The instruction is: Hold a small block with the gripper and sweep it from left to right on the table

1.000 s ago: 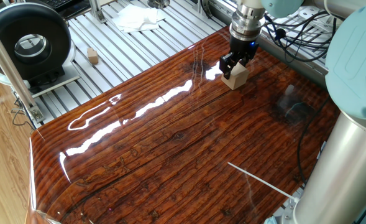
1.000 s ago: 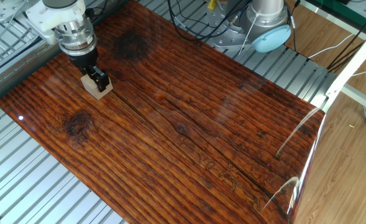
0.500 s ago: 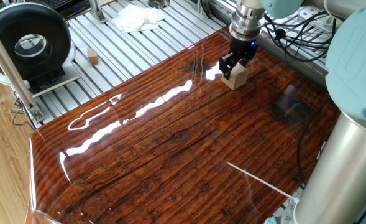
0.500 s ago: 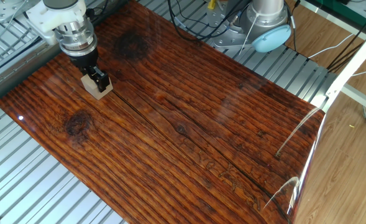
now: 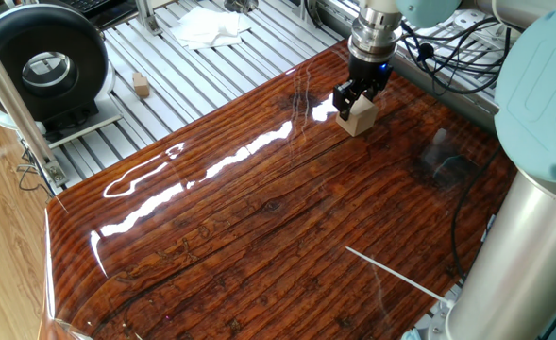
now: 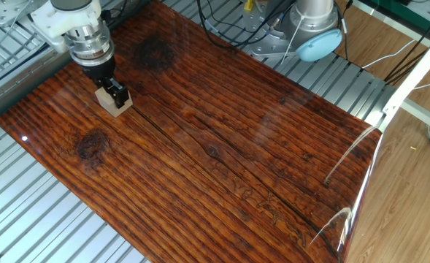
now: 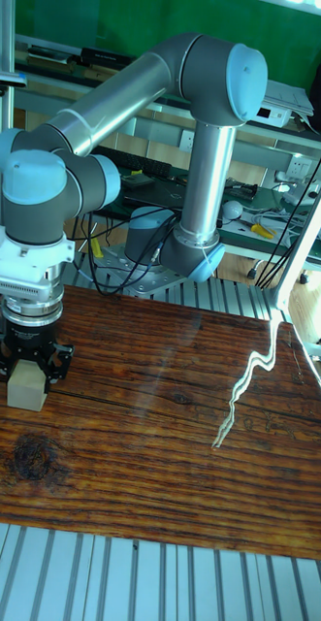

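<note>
Right now the tool (image 5: 356, 100) pinches the block (image 5: 359, 118) between its two black prongs, so it is closed on the block. The block sits flat on the worktop (image 5: 259, 217), near one far corner of the board, close to the edge by the metal slats (image 6: 25, 219). Low grip with the base touching the wood probably suits a sliding sweep, not a lift. In the tall view the block (image 7: 27, 386) is at the left end, with open board to its right for the sweep. Arm (image 7: 150, 87) arches over from its base, wrist pointing straight down, tool vertical. Sweep looks not yet started.
</note>
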`<state>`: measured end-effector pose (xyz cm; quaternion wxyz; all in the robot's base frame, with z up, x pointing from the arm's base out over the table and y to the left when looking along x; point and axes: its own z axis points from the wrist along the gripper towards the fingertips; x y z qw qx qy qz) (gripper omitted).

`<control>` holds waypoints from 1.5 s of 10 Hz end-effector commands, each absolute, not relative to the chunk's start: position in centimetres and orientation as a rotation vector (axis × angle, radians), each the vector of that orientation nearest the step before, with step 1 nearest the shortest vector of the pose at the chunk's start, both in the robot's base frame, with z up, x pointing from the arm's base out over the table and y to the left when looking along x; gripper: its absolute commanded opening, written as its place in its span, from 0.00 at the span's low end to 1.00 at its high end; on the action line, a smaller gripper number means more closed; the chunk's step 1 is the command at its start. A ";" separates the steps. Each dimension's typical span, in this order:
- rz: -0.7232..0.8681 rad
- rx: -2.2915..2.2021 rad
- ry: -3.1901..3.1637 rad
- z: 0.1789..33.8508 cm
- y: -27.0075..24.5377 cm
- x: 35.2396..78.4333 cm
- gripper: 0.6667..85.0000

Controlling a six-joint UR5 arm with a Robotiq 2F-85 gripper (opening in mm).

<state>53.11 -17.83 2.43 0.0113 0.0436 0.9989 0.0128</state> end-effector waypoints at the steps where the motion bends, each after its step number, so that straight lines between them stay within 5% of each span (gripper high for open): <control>1: 0.061 0.150 3.110 2.6 -17.5 53.3 0.00; 15: 0.056 0.159 3.111 2.6 -17.1 53.4 0.00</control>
